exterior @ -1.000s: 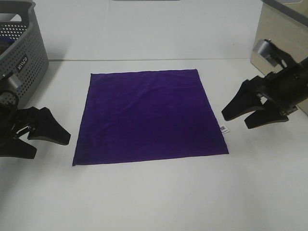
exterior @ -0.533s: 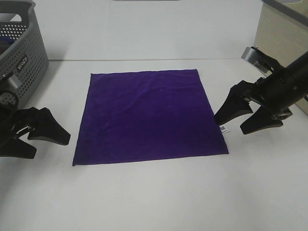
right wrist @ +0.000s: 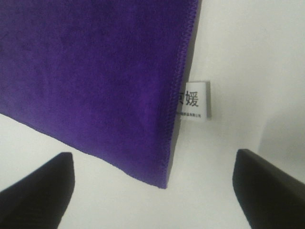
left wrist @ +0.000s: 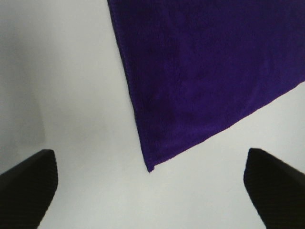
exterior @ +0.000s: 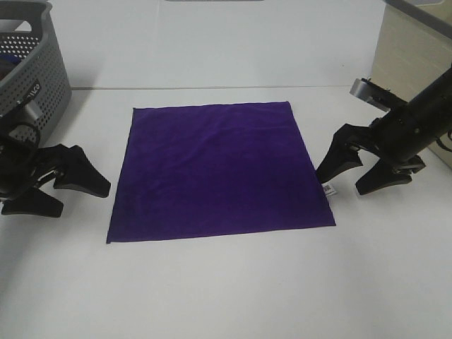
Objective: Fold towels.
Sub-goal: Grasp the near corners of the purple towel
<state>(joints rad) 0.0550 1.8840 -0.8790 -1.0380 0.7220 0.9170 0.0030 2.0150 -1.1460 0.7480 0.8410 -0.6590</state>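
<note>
Both the left gripper (exterior: pixel 83 200) and right gripper (exterior: pixel 339 183), fingers wide, have edged nearer the flat towel (exterior: pixel 219 169).

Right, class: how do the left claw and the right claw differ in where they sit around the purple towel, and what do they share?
The left claw faces the left edge of the towel, near the grey basket; the right claw faces the right edge, away from it. The right claw is by the white tag; the left claw's corner has none. Both are open, holding nothing.

Purple towel (exterior: pixel 219 169) lies flat, fully unfolded.
</note>
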